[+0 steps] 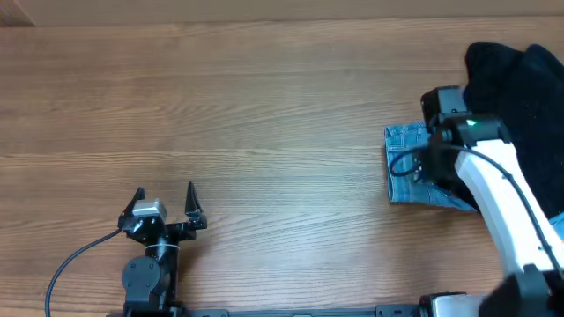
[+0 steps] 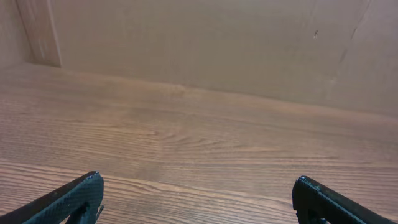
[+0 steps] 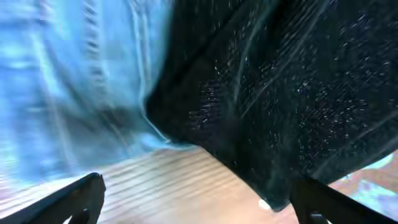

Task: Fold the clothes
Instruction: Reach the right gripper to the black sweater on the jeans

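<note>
Plainly, both grippers are spread wide and nothing is held: the left gripper (image 1: 166, 190) over bare table (image 1: 264, 106), the right gripper (image 3: 199, 199) close above the knit (image 1: 520, 88) where it overlaps the denim (image 1: 405, 150). Both layers could be pinched together. The pile is crowded against the right edge, and open room is found at centre.
</note>
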